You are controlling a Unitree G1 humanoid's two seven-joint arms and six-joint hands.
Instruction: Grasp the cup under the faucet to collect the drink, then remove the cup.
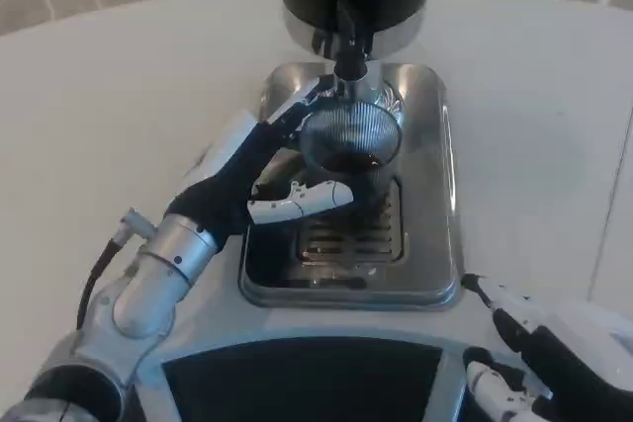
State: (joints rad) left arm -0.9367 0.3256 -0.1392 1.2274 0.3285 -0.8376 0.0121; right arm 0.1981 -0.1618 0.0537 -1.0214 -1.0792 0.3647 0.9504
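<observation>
Head view: left hand open around ribbed cup of dark drink under faucet, over drip tray; right hand near right, fingers apart, holding nothing.

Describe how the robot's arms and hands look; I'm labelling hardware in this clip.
The left forearm is a silver metal cylinder with a dark cable looping beside it. The left hand has a black palm with white and black fingers. The right hand shows white and black fingers.
</observation>
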